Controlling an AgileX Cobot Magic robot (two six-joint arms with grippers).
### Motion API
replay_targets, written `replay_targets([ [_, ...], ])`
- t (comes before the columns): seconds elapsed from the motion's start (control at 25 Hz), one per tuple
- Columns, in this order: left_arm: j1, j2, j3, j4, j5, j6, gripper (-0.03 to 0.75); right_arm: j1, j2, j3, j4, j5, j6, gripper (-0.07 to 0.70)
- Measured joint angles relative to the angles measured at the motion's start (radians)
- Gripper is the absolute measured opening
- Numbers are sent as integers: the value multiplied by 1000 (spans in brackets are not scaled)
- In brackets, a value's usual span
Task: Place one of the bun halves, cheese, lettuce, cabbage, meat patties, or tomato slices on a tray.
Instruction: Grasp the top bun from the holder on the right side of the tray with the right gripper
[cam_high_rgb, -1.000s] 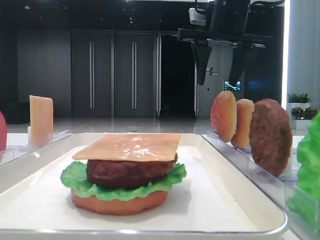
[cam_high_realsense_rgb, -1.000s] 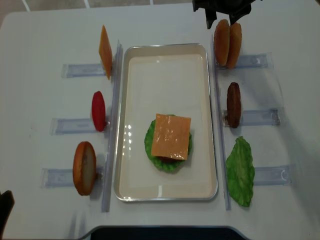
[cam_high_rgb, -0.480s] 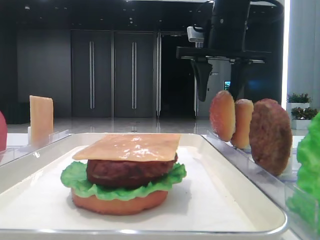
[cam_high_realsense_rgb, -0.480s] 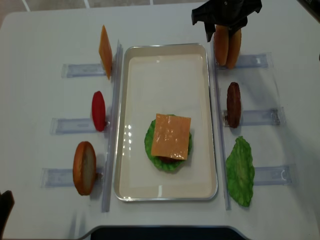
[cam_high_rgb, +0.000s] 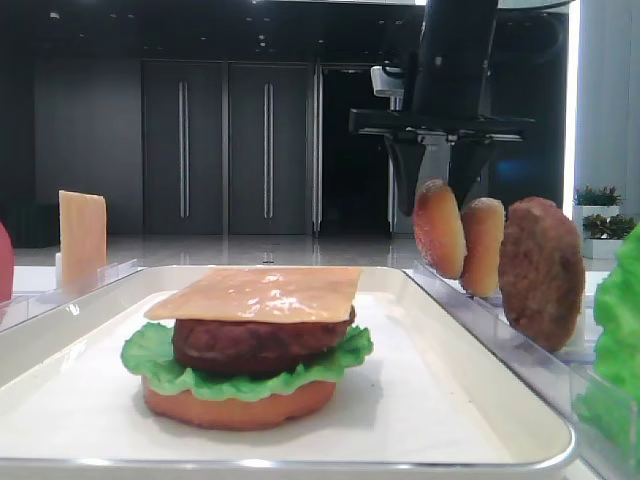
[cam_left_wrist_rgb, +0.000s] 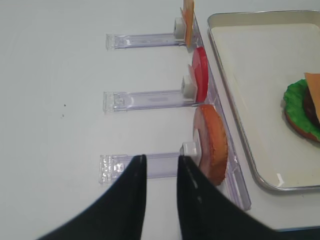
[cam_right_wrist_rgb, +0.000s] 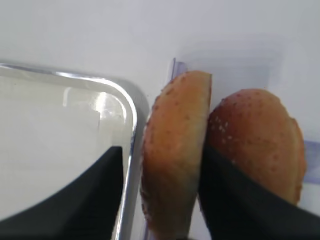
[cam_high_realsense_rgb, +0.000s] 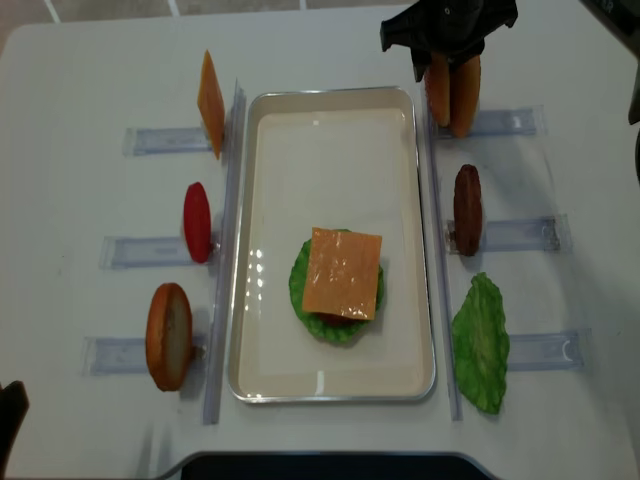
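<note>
A: Right gripper (cam_high_realsense_rgb: 441, 62) is down at the tray's (cam_high_realsense_rgb: 262, 250) one o'clock corner, over the two buns (cam_right_wrist_rgb: 176, 150) standing on edge in their rack.

B: Wrist view shows it nicely. One finger (cam_right_wrist_rgb: 85, 195) sits on the tray side of the near bun, the other between that bun and the far bun (cam_right_wrist_rgb: 260, 145).

A: So the jaws straddle the near one, closed in narrow around it. Is it pinched?

B: Can't tell. The fingers look right against it, but a firm grip isn't clear. From the low front view the bun (cam_high_rgb: 439, 228) stands under the gripper (cam_high_rgb: 437, 172), tipped a little.

A: And the tray itself?

B: A stack sits toward its six o'clock end: orange disc at the bottom, lettuce (cam_high_realsense_rgb: 305, 290), patty (cam_high_rgb: 262, 345), cheese (cam_high_realsense_rgb: 343, 272) on top.

A: Around it?

B: On the three o'clock side, a patty (cam_high_realsense_rgb: 466, 209) on edge, then a loose lettuce leaf (cam_high_realsense_rgb: 481, 342) toward five. On the nine o'clock side, cheese (cam_high_realsense_rgb: 210, 103) upright at eleven, a red slice (cam_high_realsense_rgb: 197, 221) at nine, a bun half (cam_high_realsense_rgb: 168, 335) at seven.

A: Left gripper (cam_left_wrist_rgb: 160, 172)?

B: Fingers nearly together, holding nothing, hovering off at the table's near left corner, well clear of that seven o'clock bun half (cam_left_wrist_rgb: 212, 142).
</note>
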Motion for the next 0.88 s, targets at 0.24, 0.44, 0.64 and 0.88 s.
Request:
replay_targets([
  [0.24, 0, 0, 0, 0, 0, 0, 159, 0, 5, 0, -22, 0, 0, 260],
  [0.44, 0, 0, 0, 0, 0, 0, 159, 0, 5, 0, -25, 0, 0, 260],
  [0.64, 0, 0, 0, 0, 0, 0, 159, 0, 3, 0, -23, 12, 0, 255],
  [0.88, 0, 0, 0, 0, 0, 0, 159, 0, -20, -1, -11, 51, 0, 252],
])
